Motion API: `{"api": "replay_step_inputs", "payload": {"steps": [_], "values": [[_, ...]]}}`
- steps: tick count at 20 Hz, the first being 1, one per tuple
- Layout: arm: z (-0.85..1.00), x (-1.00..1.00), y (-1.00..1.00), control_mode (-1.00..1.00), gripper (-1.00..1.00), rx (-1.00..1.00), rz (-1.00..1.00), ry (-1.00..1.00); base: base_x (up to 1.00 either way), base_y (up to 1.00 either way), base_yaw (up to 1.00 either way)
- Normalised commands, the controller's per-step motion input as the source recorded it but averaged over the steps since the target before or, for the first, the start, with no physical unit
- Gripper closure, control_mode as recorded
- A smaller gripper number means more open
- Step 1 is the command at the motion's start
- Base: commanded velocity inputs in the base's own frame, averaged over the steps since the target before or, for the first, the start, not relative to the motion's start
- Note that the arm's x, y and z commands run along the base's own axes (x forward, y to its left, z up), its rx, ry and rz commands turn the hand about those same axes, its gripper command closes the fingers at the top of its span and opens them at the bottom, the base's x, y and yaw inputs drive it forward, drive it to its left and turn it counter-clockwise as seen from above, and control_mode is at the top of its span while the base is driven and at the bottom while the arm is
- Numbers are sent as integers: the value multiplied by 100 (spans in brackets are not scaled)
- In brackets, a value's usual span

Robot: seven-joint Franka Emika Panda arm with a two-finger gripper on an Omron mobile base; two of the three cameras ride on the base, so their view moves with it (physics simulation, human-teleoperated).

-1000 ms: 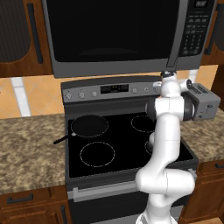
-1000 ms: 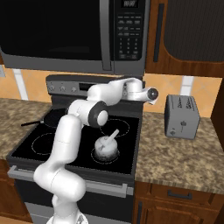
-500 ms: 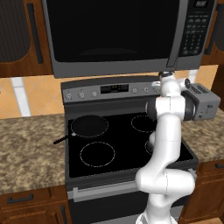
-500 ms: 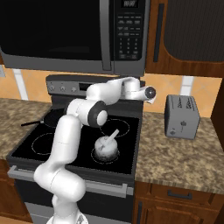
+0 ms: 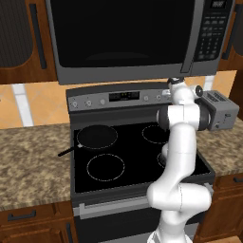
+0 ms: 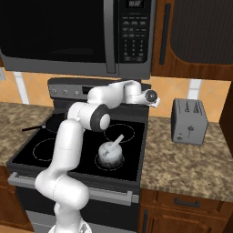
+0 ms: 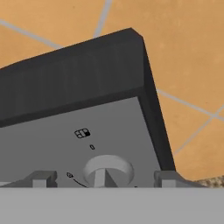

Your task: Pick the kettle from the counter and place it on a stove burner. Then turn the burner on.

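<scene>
A: End effector [image 7: 104,178]?
B: Fingers spread wide, empty, straddling a stove knob [image 7: 107,169].
A: Kettle [image 6: 110,153]?
B: On the front right burner; frying pan [image 5: 96,137] rear left, toaster [image 6: 189,121] on the worktop [image 6: 182,164].

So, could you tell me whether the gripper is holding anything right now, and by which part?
Nothing is held: the gripper is open, its fingertips either side of the stove knob. The kettle sits on the cooktop.

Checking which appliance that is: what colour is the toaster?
Silver-grey toaster, seen best in the right base view.
</scene>
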Motion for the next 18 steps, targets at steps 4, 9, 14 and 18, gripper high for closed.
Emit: {"api": "replay_step_inputs", "payload": {"steps": [4, 9, 14, 18], "values": [[-10, 42, -3, -100, -100, -1, 0, 0, 0, 0, 0], [0, 34, 0, -100, -100, 0, 0, 0, 0, 0, 0], [0, 8, 0, -100, 100, 0, 0, 0, 0, 0, 0], [0, 0, 0, -100, 100, 0, 0, 0, 0, 0, 0]]}}
